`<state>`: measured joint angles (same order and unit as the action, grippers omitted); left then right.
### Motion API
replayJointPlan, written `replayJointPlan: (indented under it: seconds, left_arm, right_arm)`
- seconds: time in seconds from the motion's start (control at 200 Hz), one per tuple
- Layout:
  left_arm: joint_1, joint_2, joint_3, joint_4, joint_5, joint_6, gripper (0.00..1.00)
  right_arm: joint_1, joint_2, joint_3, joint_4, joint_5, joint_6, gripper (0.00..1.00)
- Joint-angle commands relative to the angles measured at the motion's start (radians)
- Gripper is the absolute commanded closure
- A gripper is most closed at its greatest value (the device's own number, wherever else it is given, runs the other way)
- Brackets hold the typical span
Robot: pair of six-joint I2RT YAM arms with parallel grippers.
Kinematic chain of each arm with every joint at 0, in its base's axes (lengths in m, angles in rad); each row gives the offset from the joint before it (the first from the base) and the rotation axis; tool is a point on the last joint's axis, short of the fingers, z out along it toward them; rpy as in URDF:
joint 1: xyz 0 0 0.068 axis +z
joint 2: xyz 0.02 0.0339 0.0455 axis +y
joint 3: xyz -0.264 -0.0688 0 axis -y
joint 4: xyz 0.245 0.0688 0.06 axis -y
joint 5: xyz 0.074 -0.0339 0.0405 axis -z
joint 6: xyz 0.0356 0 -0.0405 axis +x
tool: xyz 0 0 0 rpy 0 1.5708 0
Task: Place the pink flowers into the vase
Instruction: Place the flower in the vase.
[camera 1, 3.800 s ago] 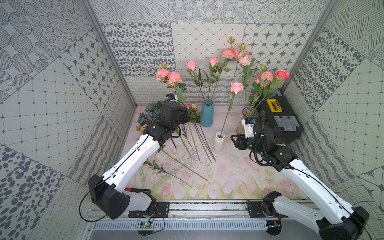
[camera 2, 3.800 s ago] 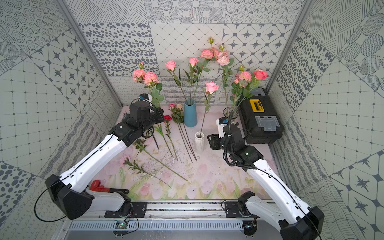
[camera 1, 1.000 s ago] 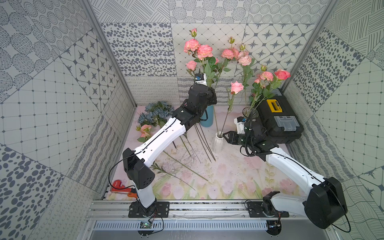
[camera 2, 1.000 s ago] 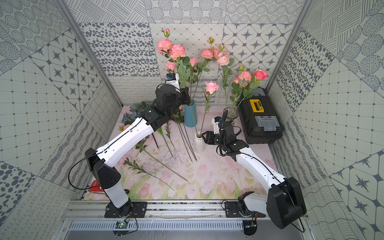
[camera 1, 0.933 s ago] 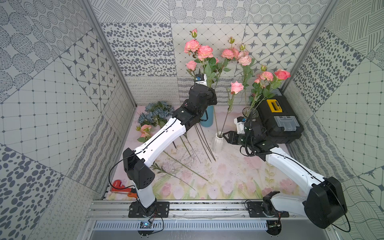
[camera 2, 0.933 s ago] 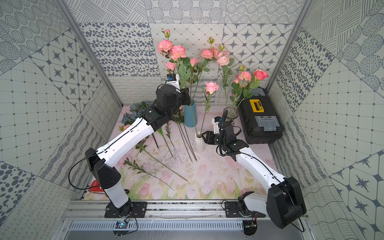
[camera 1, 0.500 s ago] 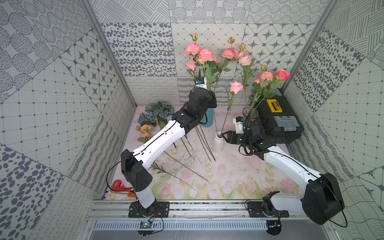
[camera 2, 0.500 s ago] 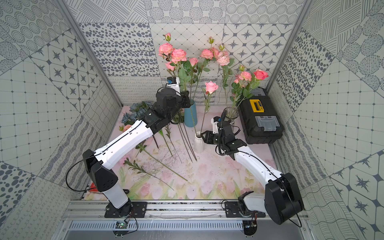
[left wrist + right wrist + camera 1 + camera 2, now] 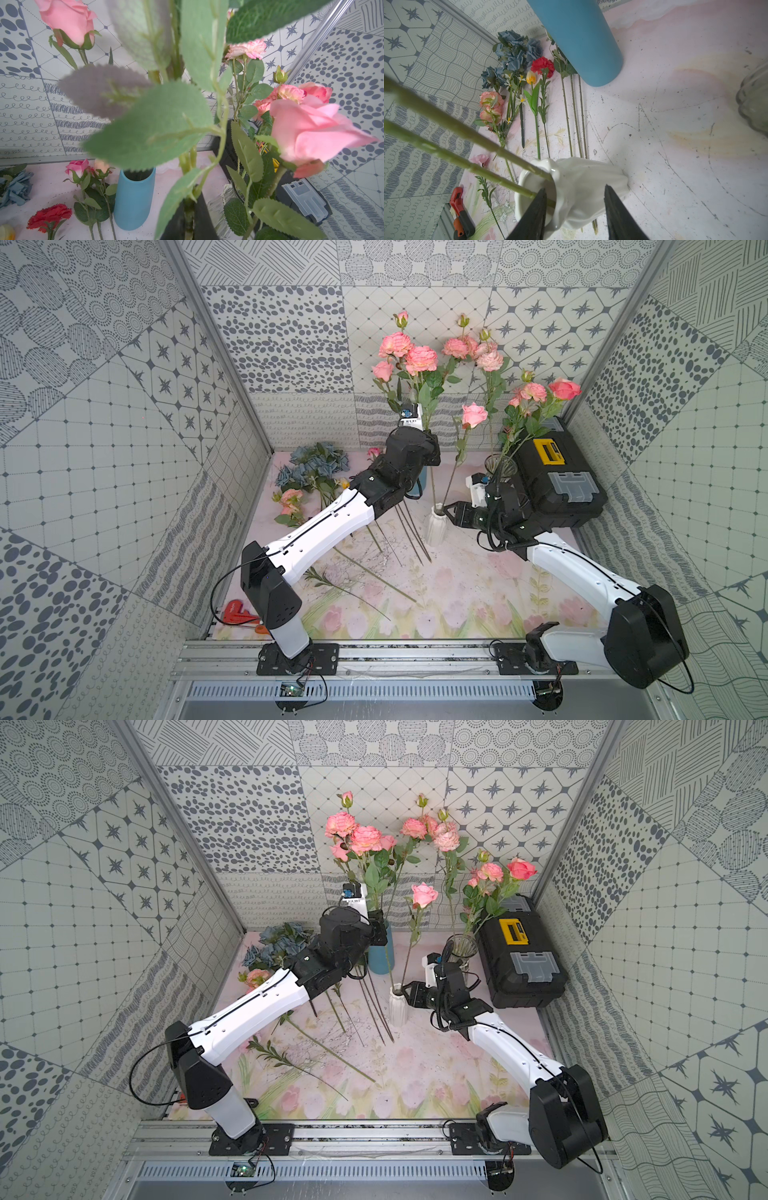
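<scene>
Table (image 9: 457,593): flower-print mat. Loose stems, blue flowers (image 9: 316,464) and a red carnation (image 9: 543,64) lie on my left half.
Toolbox (image 9: 557,485): black, lid closed, at the right wall.
Pink flowers (image 9: 420,359): the bunch in my left gripper stands upright, heads high against the back wall. Three stems stand in the blue vase, two stems in the white vase and several in the glass vase. A few lie on the mat by the blue flowers.
Blue vase (image 9: 380,959): upright, just beside my left gripper. I cannot tell whether the held stem's foot is inside.
White vase (image 9: 436,526): upright, mid-table.
Glass vase (image 9: 461,946): touching the toolbox.
Left gripper (image 9: 189,204): clamped tight on the bunch's stem.
Right gripper (image 9: 574,188): part open at the white vase's mouth, not gripping it.
</scene>
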<state>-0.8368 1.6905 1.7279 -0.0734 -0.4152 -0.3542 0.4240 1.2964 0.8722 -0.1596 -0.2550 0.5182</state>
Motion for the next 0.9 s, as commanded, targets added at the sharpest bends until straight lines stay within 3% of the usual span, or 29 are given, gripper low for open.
replayJointPlan:
  seconds: [0.0, 0.455, 0.896]
  left_arm:
    - [-0.028, -0.022, -0.024, 0.081, -0.087, 0.057, 1.0]
    - [-0.081, -0.057, -0.147, 0.151, -0.236, 0.051, 1.0]
    - [-0.119, -0.047, -0.212, 0.171, -0.285, 0.0, 1.0]
  right_arm:
    - [-0.003, 0.003, -0.01, 0.037, 0.0, 0.017, 0.55]
    - [-0.002, -0.002, -0.019, 0.045, -0.003, 0.023, 0.55]
    - [-0.001, 0.002, -0.027, 0.058, -0.005, 0.028, 0.55]
